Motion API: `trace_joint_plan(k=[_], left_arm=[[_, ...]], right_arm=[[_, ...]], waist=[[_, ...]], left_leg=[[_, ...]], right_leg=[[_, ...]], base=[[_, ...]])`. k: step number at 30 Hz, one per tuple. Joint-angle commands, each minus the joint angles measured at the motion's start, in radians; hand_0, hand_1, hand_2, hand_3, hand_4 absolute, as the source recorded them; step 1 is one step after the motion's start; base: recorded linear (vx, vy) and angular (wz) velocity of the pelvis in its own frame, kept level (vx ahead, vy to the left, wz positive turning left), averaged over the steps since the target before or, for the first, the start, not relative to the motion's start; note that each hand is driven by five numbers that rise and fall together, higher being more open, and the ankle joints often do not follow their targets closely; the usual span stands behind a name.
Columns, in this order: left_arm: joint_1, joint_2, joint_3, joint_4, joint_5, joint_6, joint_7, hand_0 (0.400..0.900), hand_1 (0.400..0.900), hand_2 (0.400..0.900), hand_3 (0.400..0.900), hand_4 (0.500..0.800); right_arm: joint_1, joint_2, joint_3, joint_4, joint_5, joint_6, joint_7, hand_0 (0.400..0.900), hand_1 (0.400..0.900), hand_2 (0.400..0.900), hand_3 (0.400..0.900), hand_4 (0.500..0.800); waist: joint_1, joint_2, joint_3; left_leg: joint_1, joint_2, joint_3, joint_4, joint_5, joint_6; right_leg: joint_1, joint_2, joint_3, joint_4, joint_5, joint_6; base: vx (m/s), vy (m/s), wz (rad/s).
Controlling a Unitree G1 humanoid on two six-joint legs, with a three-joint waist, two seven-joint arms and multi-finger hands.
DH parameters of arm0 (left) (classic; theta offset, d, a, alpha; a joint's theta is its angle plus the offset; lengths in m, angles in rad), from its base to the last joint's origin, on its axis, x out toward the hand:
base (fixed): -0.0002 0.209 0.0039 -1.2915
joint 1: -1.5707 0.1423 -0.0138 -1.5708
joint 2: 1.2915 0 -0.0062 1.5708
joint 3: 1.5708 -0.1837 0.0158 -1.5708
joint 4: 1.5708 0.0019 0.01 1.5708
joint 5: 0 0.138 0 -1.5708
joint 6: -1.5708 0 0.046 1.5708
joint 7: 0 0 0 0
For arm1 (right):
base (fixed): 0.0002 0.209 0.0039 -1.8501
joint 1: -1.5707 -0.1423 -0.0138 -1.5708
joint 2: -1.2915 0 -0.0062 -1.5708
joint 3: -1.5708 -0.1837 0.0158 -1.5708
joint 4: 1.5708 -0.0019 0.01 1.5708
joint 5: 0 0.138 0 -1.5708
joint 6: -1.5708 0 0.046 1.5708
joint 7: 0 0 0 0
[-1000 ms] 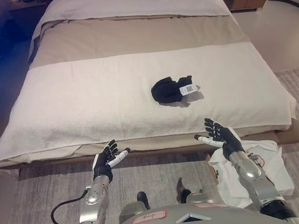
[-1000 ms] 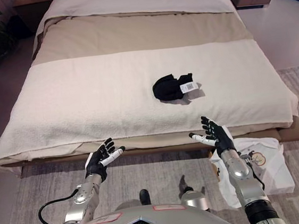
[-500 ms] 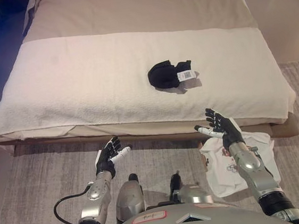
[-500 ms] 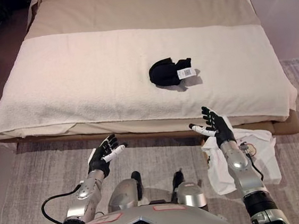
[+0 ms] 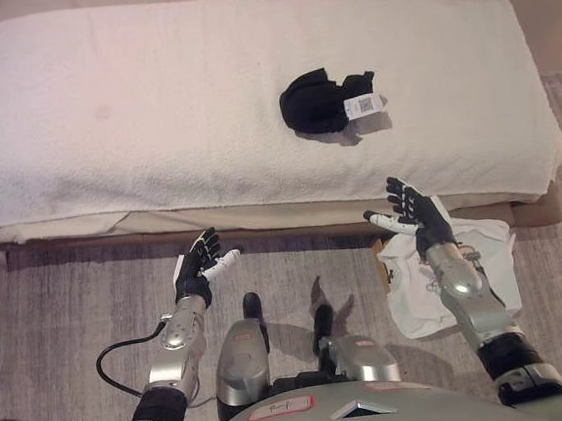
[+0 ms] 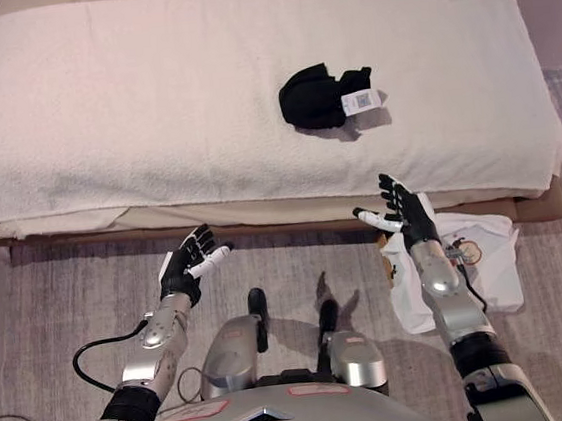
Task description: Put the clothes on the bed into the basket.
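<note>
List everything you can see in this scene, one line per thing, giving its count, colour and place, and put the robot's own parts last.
Black garment: one, black with a white tag, bunched on the bed right of centre.
Bed: one, white cover, across the top.
Basket: one, with a white printed cloth lining, on the rug by the bed's right end.
Rug: one, grey, on the floor.
Left hand: one, dark, open, over the rug.
Right hand: one, dark, open, above the white-lined basket.

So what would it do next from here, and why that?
Probably reach the right hand forward over the bed's edge toward the black garment. It lies alone on the white bed cover, nearer that hand than the left hand. Both hands are open, holding nothing, short of the bed.
</note>
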Motion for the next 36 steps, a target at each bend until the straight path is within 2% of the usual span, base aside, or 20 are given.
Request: trace_joint_plan(k=[1,3,5,7,8,9,11,13,14,16,17,18,19,21,23,25,26,28,30,36], left_arm=[[-0.056,0.034,-0.013,-0.096,0.006,-0.104,0.013,0.900,0.900,0.900,0.900,0.800],[-0.068,0.064,-0.017,-0.119,0.017,-0.104,0.014,0.900,0.900,0.900,0.900,0.800],[-0.077,0.083,-0.023,-0.129,0.023,-0.105,0.017,0.900,0.900,0.900,0.900,0.800],[-0.095,0.096,-0.023,-0.119,0.028,-0.104,0.025,0.900,0.900,0.900,0.900,0.800],[-0.104,0.108,-0.025,-0.122,0.027,-0.106,0.028,0.900,0.900,0.900,0.900,0.800],[-0.104,0.107,-0.025,-0.122,0.027,-0.105,0.028,0.900,0.900,0.900,0.900,0.800],[-0.124,0.117,-0.021,-0.132,0.021,-0.105,0.039,0.900,0.900,0.900,0.900,0.800],[-0.134,0.117,-0.023,-0.129,0.016,-0.106,0.042,0.900,0.900,0.900,0.900,0.800],[-0.146,0.117,-0.028,-0.121,0.018,-0.107,0.047,0.900,0.900,0.900,0.900,0.800],[-0.154,0.114,-0.033,-0.111,0.023,-0.107,0.048,0.900,0.900,0.900,0.900,0.800],[-0.156,0.109,-0.029,-0.104,0.030,-0.110,0.055,0.900,0.900,0.900,0.900,0.800],[-0.156,0.109,-0.029,-0.104,0.030,-0.110,0.055,0.900,0.900,0.900,0.900,0.800],[-0.162,0.106,-0.027,-0.090,0.036,-0.113,0.060,0.900,0.900,0.900,0.900,0.800],[-0.180,0.111,-0.014,-0.085,0.046,-0.117,0.073,0.900,0.900,0.900,0.900,0.800],[-0.199,0.112,-0.012,-0.096,0.045,-0.121,0.079,0.900,0.900,0.900,0.900,0.800],[-0.212,0.112,-0.016,-0.091,0.052,-0.121,0.087,0.900,0.900,0.900,0.900,0.800],[-0.223,0.103,-0.011,-0.074,0.061,-0.122,0.096,0.900,0.900,0.900,0.900,0.800],[-0.224,0.100,-0.009,-0.070,0.058,-0.123,0.103,0.900,0.900,0.900,0.900,0.800],[-0.222,0.090,0.000,-0.081,0.055,-0.124,0.115,0.900,0.900,0.900,0.900,0.800],[-0.242,0.073,-0.021,-0.078,0.048,-0.119,0.113,0.900,0.900,0.900,0.900,0.800]], right_arm=[[-0.036,-0.027,-0.004,-0.050,0.016,-0.099,-0.029,0.900,0.900,0.900,0.900,0.800],[-0.036,-0.008,-0.001,-0.044,0.021,-0.103,-0.027,0.900,0.900,0.900,0.900,0.800],[-0.044,0.003,0.002,-0.039,0.025,-0.104,-0.030,0.900,0.900,0.900,0.900,0.800],[-0.057,0.016,0.009,-0.037,0.029,-0.104,-0.031,0.900,0.900,0.900,0.900,0.800],[-0.068,0.022,0.016,-0.036,0.035,-0.105,-0.034,0.900,0.900,0.900,0.900,0.800],[-0.069,0.022,0.016,-0.036,0.035,-0.105,-0.034,0.900,0.900,0.900,0.900,0.800],[-0.088,0.029,0.025,-0.046,0.026,-0.101,-0.041,0.900,0.900,0.900,0.900,0.800],[-0.096,0.028,0.026,-0.051,0.019,-0.100,-0.047,0.900,0.900,0.900,0.900,0.800],[-0.104,0.021,0.025,-0.054,0.001,-0.099,-0.059,0.900,0.900,0.900,0.900,0.800],[-0.107,0.017,0.024,-0.051,-0.018,-0.096,-0.067,0.900,0.900,0.900,0.900,0.800],[-0.109,0.005,0.018,-0.046,-0.075,-0.086,-0.102,0.900,0.900,0.900,0.900,0.800],[-0.109,0.005,0.018,-0.046,-0.075,-0.086,-0.102,0.900,0.900,0.900,0.900,0.800],[-0.118,-0.002,0.013,-0.027,-0.104,-0.083,-0.124,0.900,0.900,0.900,0.900,0.800],[-0.152,-0.033,0.005,-0.025,-0.188,-0.067,-0.169,0.900,0.900,0.900,0.900,0.800],[-0.170,-0.056,-0.007,-0.032,-0.236,-0.046,-0.190,0.900,0.900,0.900,0.900,0.800],[-0.172,-0.059,-0.018,-0.037,-0.255,-0.048,-0.201,0.900,0.900,0.900,0.900,0.800],[-0.179,-0.074,-0.024,-0.015,-0.291,-0.039,-0.214,0.900,0.900,0.900,0.900,0.800],[-0.191,-0.078,-0.021,0.013,-0.298,-0.033,-0.222,0.900,0.900,0.900,0.900,0.800],[-0.221,-0.109,-0.022,0.019,-0.356,-0.014,-0.230,0.900,0.900,0.900,0.900,0.800],[-0.318,-0.174,0.014,0.098,-0.454,0.030,-0.265,0.900,0.900,0.900,0.900,0.800]], waist=[[0.008,-0.040,-0.135],[0.015,-0.068,-0.154],[0.018,-0.085,-0.166],[0.015,-0.089,-0.163],[-0.002,-0.070,-0.145],[-0.003,-0.069,-0.148],[-0.021,-0.035,-0.125],[-0.026,-0.028,-0.111],[-0.027,-0.025,-0.101],[-0.031,-0.021,-0.087],[-0.032,-0.022,-0.078],[-0.033,-0.021,-0.080],[-0.035,-0.022,-0.080],[-0.035,-0.031,-0.074],[-0.032,-0.039,-0.070],[-0.031,-0.047,-0.069],[-0.025,-0.058,-0.078],[-0.027,-0.056,-0.081],[-0.023,-0.042,-0.082],[-0.018,-0.028,-0.085]], left_leg=[[-0.107,-0.016,0.042,-0.113,0.180,0.020],[-0.115,-0.042,0.051,-0.058,0.124,0.056],[-0.094,-0.074,0.052,-0.050,0.076,0.089],[-0.064,-0.109,0.041,-0.049,0.039,0.124],[-0.015,-0.127,0.018,-0.068,0.021,0.147],[-0.018,-0.126,0.018,-0.069,0.023,0.147],[0.081,-0.127,-0.003,-0.144,0.007,0.161],[0.108,-0.125,-0.011,-0.161,0.008,0.159],[0.135,-0.120,-0.022,-0.178,0.002,0.150],[0.148,-0.111,-0.032,-0.187,0.001,0.143],[0.166,-0.104,-0.044,-0.201,-0.003,0.130],[0.164,-0.103,-0.044,-0.201,-0.002,0.130],[0.170,-0.099,-0.051,-0.210,-0.005,0.120],[0.185,-0.086,-0.071,-0.211,-0.020,0.101],[0.193,-0.085,-0.098,-0.209,-0.036,0.091],[0.197,-0.086,-0.111,-0.209,-0.046,0.089],[0.203,-0.089,-0.111,-0.208,-0.054,0.088],[0.206,-0.085,-0.127,-0.208,-0.056,0.086],[0.206,-0.065,-0.148,-0.208,-0.061,0.078],[0.184,-0.039,-0.191,-0.211,-0.057,0.057]], right_leg=[[0.190,0.010,-0.024,0.040,-0.119,0.080],[0.165,-0.035,-0.026,0.138,-0.085,0.105],[0.113,-0.079,-0.025,0.260,0.000,0.132],[0.027,-0.111,-0.006,0.450,0.146,0.150],[-0.041,-0.110,0.003,0.617,0.203,0.149],[-0.046,-0.110,0.004,0.620,0.203,0.149],[-0.175,-0.135,-0.050,0.689,0.172,0.141],[-0.199,-0.150,-0.086,0.656,0.143,0.132],[-0.210,-0.173,-0.130,0.540,0.124,0.132],[-0.204,-0.171,-0.144,0.463,0.127,0.132],[-0.212,-0.169,-0.116,0.286,0.153,0.147],[-0.211,-0.167,-0.118,0.279,0.158,0.147],[-0.224,-0.157,-0.090,0.181,0.178,0.156],[-0.256,-0.172,-0.052,0.059,0.263,0.191],[-0.250,-0.171,-0.024,0.025,0.274,0.196],[-0.238,-0.174,-0.025,0.025,0.278,0.197],[-0.221,-0.185,-0.066,0.031,0.303,0.208],[-0.218,-0.178,-0.074,0.057,0.275,0.202],[-0.230,-0.158,-0.103,0.111,0.199,0.177],[-0.221,-0.134,-0.161,0.108,0.156,0.160]], base=[[0.45,0.233,-0.05],[0.41,0.262,0.01],[0.36,0.304,0.01],[0.36,0.375,0.16],[0.28,0.316,0.28],[0.28,0.303,0.24],[0.32,0.274,0.10],[0.25,0.125,0.11],[0.18,-0.002,0.18],[0.20,-0.034,0.20],[0.13,-0.061,0.17],[0.21,-0.103,0.29],[0.22,-0.109,0.33],[0.27,-0.151,0.47],[0.16,-0.106,0.49],[0.15,-0.128,0.37],[0.23,-0.207,0.48],[0.17,-0.154,0.38],[0.14,-0.151,0.39],[0.12,-0.138,0.38]])
